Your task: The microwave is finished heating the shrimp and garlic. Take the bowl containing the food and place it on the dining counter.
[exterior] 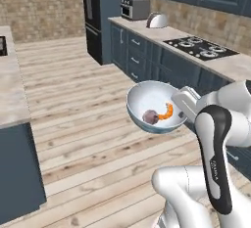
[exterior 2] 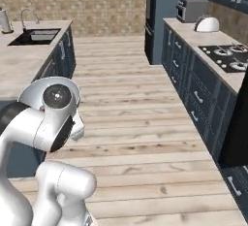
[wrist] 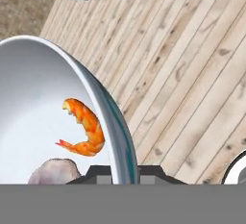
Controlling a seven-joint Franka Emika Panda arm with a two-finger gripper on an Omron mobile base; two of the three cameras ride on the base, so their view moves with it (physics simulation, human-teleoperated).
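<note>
The white bowl (exterior: 147, 97) with a blue outside hangs tilted in the air over the wooden floor, between the two counters. Inside it lie the orange shrimp (exterior: 166, 111) and the brownish-purple garlic (exterior: 150, 117). My gripper (exterior: 180, 105) is shut on the bowl's right rim. In the hand view the bowl (wrist: 33, 88) spreads across the left, its rim running down into my gripper (wrist: 120, 172), with the shrimp (wrist: 85, 128) and garlic (wrist: 53, 171) beside it. The dining counter (exterior: 10, 90) runs along the left, also seen from the right base (exterior 2: 24, 70). The microwave is out of view.
The dining counter carries an inset sink (exterior 2: 36, 36) and a faucet (exterior 2: 29, 16). Along the right runs the wall counter with a stove (exterior: 201, 47), a silver dome (exterior: 157, 20) and a small silver appliance (exterior: 135, 8). A tall dark fridge (exterior: 93, 16) stands behind. Wooden floor (exterior: 83, 124) lies between.
</note>
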